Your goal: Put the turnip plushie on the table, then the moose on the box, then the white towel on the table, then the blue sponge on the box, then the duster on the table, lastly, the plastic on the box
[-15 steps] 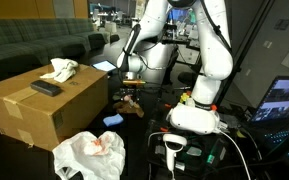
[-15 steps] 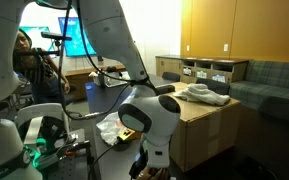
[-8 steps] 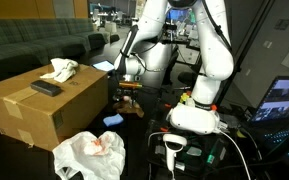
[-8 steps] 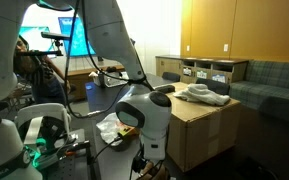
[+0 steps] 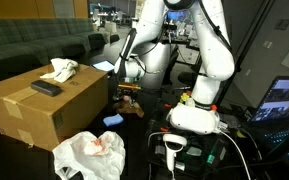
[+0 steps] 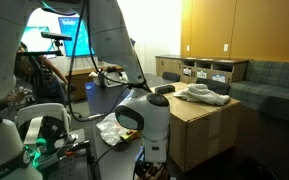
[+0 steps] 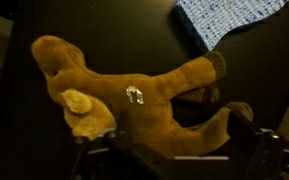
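Wrist view puts the brown moose point(image 7: 134, 95) at mid-frame, lying on its side on a dark surface. Its lower body sits between the 2 fingers of the gripper point(image 7: 172, 150) at the bottom edge, which are spread wide and not clamped on it. The blue sponge point(image 7: 224, 20) lies at upper right (partly cut off). In an exterior view, the cardboard box point(image 5: 39, 110) at lower left carries the white towel point(image 5: 60, 69).

moose point(image 7: 154, 95) blurred, blue sponge point(image 7: 224, 20) cropped
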`<control>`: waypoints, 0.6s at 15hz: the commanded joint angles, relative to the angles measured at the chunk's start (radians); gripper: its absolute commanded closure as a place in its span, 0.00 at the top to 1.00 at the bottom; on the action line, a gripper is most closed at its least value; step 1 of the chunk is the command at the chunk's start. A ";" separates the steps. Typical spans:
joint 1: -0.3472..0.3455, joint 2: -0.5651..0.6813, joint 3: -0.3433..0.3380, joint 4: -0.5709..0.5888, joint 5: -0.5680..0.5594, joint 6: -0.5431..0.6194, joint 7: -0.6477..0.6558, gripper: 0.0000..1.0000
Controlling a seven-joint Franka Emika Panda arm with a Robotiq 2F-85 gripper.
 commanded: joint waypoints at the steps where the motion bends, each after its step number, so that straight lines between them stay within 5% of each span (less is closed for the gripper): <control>1: 0.052 0.050 -0.042 0.034 -0.026 0.038 0.064 1.00; 9: 0.094 0.190 -0.097 0.131 -0.047 -0.007 0.176 1.00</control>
